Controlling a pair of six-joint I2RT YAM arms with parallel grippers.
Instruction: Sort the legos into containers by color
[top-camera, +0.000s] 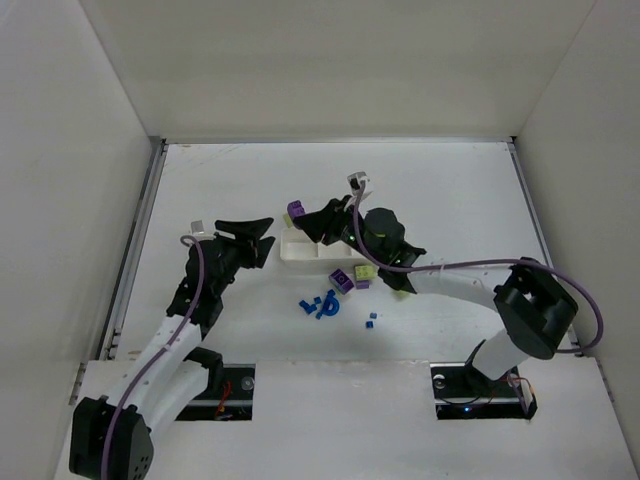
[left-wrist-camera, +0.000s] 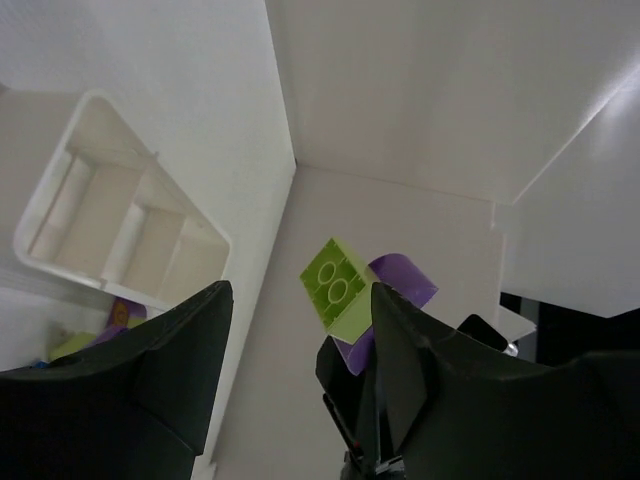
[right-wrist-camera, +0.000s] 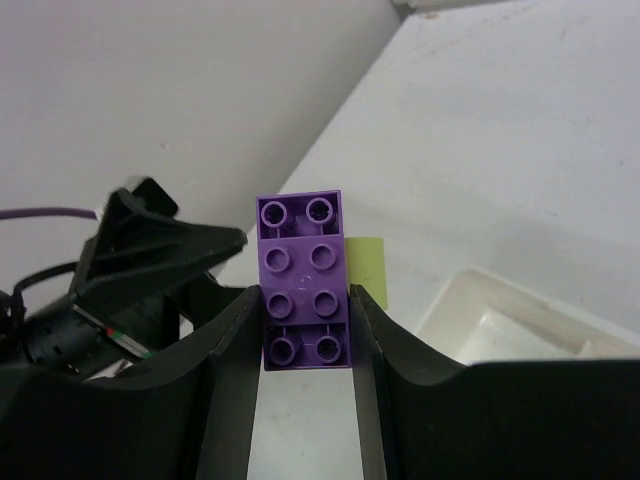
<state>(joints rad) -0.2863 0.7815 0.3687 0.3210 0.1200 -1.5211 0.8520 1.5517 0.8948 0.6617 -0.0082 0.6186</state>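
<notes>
My right gripper (top-camera: 312, 219) is shut on a purple lego (top-camera: 296, 211) and holds it above the table, just behind the white tray's (top-camera: 300, 251) left end. In the right wrist view the purple lego (right-wrist-camera: 303, 280) sits between the fingers (right-wrist-camera: 230, 350), with a yellow-green lego (right-wrist-camera: 369, 265) stuck to its far side. My left gripper (top-camera: 252, 236) is open and empty, left of the tray, facing the held legos. Its wrist view shows the yellow-green lego (left-wrist-camera: 338, 286) joined to the purple one (left-wrist-camera: 402, 279), and the tray (left-wrist-camera: 60, 180) with three bare compartments.
Loose legos lie in front of the tray: a purple one (top-camera: 342, 279), a yellow-green one (top-camera: 366, 272), a blue cluster (top-camera: 320, 306) and two tiny blue ones (top-camera: 371, 321). White walls enclose the table on three sides.
</notes>
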